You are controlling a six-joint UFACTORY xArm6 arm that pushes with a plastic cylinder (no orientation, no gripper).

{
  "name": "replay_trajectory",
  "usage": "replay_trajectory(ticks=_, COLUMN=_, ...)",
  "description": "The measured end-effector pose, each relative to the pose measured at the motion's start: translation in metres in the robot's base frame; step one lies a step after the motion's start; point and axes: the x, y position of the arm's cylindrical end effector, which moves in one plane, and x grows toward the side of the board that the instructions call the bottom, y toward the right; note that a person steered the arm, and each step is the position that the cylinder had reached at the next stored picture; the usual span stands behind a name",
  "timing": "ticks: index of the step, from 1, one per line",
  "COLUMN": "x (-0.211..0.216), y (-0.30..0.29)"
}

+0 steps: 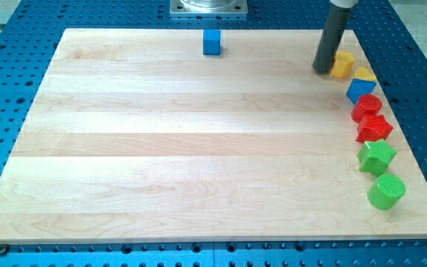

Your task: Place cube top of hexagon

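You'll see the dark rod coming down nearly upright from the frame's top right, my tip point(322, 70) resting on the pale wooden board point(199, 148) just left of the yellow block point(342, 65), touching it or nearly so; its shape is hard to make out, possibly hexagonal. There is no claw here, only the bare rod, holding nothing. The blue plastic cube point(212, 42) sits well apart, near the board's top edge, centre. Down the right edge run another blue block point(361, 89), two red blocks point(366, 107) point(374, 128), a green star-like block point(376, 156) and a green cylinder point(386, 191).
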Motion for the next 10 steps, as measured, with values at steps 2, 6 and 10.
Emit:
replay_trajectory(ticks=2, x=-0.011, y=0.012)
replay_trajectory(ticks=6, x=0.054, y=-0.225)
replay_trajectory(ticks=10, x=0.045, y=-0.365)
